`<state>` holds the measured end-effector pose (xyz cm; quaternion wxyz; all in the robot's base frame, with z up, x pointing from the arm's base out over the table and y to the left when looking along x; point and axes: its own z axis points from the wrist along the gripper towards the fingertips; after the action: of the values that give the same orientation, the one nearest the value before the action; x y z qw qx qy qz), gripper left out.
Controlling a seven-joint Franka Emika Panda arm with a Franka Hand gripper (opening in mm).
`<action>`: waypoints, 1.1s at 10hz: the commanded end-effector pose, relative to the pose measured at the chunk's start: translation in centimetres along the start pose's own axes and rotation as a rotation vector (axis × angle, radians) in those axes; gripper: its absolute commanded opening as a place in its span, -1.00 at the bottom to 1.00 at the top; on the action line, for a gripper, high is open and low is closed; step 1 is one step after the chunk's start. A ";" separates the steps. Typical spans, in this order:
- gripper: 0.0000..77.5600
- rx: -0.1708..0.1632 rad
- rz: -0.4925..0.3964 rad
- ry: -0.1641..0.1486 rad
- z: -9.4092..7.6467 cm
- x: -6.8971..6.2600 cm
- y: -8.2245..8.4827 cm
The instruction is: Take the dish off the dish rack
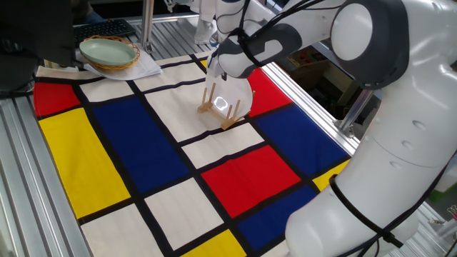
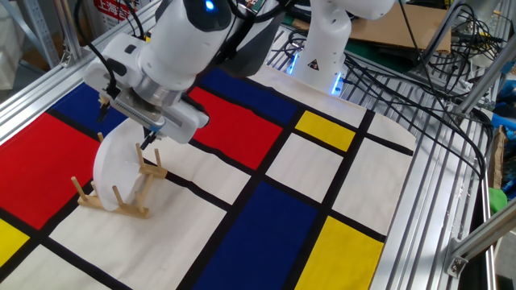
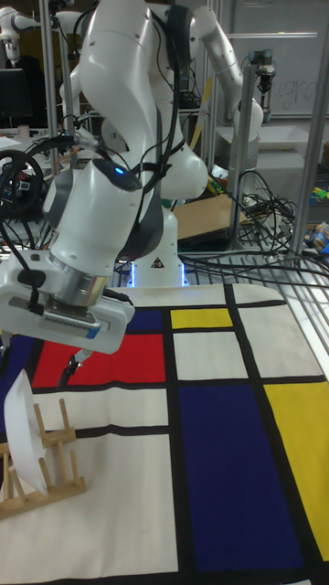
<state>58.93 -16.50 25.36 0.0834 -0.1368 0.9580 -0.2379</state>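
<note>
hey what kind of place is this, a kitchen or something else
Likely a robotics lab, not a kitchen: aluminium framing edges the table, loose cables trail behind, and a white robot arm works over a dish rack.

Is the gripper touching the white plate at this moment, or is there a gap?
Cannot tell. In the other fixed view the gripper overlaps the top rim of the plate, which stands in the wooden rack; the tall fixed view shows no plain contact or gap.
</note>
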 end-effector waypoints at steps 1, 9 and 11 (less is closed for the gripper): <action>1.00 0.010 -0.006 -0.023 0.8 0.0 0.2; 1.00 0.005 -0.012 -0.032 1.9 -0.4 -0.7; 1.00 0.008 -0.012 -0.039 2.3 -0.6 -0.8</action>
<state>60.07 -17.98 23.66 0.1000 -0.1470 0.9547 -0.2388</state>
